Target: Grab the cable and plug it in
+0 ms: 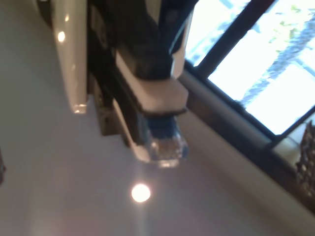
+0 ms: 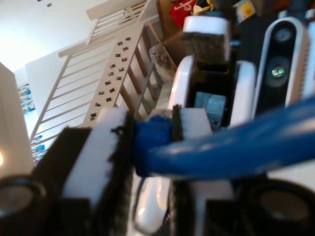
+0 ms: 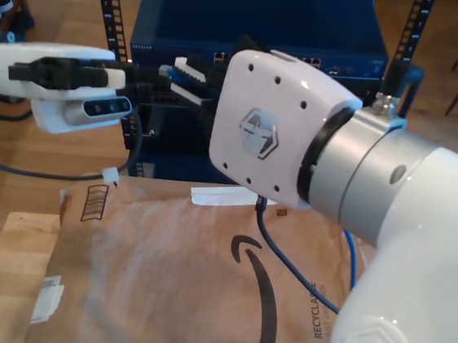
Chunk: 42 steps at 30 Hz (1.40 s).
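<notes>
The cable's clear-blue plug (image 1: 167, 145) sticks out past the fingertips of my first gripper (image 1: 153, 123), which is shut on it between white pads. My second gripper (image 2: 152, 147) is shut on the blue cable (image 2: 236, 147), a stretch of which runs off across the second wrist view. Just beyond it that view shows the other gripper's white fingers (image 2: 179, 83) and its camera (image 2: 280, 64). In the exterior view two arms meet tip to tip in front of the rack, with a bit of blue (image 3: 167, 72) between them. The cable (image 3: 349, 258) hangs down by the big white arm.
A dark blue network switch (image 3: 260, 27) sits in a rack behind the grippers. A brown cardboard sheet (image 3: 185, 281) lies below, with a blue cable (image 3: 265, 229) across it. Wooden floor surrounds it. The big white arm (image 3: 389, 205) blocks much of the exterior view's right.
</notes>
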{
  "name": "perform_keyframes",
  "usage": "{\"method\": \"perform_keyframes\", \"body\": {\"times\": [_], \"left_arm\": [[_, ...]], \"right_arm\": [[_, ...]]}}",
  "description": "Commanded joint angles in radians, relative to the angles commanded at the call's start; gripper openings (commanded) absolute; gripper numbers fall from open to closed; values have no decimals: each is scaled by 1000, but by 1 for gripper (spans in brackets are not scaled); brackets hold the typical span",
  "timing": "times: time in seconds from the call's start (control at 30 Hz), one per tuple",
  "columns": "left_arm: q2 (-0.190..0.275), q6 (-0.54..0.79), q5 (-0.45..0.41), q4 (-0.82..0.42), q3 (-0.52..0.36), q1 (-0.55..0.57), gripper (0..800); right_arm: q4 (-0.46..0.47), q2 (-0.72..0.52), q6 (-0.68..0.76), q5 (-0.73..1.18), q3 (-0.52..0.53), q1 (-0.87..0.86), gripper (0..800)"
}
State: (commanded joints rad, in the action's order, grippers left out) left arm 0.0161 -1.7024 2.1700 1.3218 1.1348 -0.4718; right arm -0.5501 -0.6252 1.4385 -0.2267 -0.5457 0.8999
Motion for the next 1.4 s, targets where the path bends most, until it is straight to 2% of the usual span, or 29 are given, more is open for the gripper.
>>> {"method": "perform_keyframes", "body": {"times": [0.07, 0.2, 0.3, 0.37, 0.43, 0.67, 0.77, 0.9, 1.0, 1.07, 1.2, 1.27, 1.33, 1.4], "left_arm": [[6, 40, -46, -164, 60, -29, 800], [97, 124, -91, -500, 91, -48, 800], [152, 184, -91, -657, 74, -129, 800], [166, 247, -91, -715, 35, -207, 800], [207, 342, -87, -778, -3, -272, 800], [428, 621, -92, -1053, -224, -411, 800], [557, 740, -117, -1220, -362, -419, 800], [697, 898, -157, -1295, -483, -468, 800], [709, 1037, -166, -1315, -516, -598, 800], [709, 1166, -221, -1316, -557, -704, 800], [704, 1379, -465, -1375, -721, -953, 800], [704, 1444, -600, -1384, -793, -1060, 800], [703, 1488, -703, -1386, -836, -1115, 800], [698, 1513, -783, -1384, -885, -1123, 800]], "right_arm": [[2, 32, 0, 0, -2, -18, 0], [3, 77, -2, 2, -9, -129, 0], [3, 81, -2, 2, 5, -212, 0], [3, 83, -2, -11, 29, -261, 0], [8, 83, -3, -52, 51, -298, 1], [40, 109, -29, -338, 183, -408, 1], [25, 140, -133, -529, 241, -410, 2], [-123, 216, -259, -812, 295, -396, 1], [-242, 276, -353, -994, 316, -322, 1], [-284, 316, -353, -1086, 336, -273, 1], [-319, 339, -353, -1178, 387, -255, 0], [-362, 339, -353, -1183, 407, -224, 0], [-413, 339, -353, -1185, 408, -192, 0], [-445, 339, -354, -1185, 410, -169, 0]]}}
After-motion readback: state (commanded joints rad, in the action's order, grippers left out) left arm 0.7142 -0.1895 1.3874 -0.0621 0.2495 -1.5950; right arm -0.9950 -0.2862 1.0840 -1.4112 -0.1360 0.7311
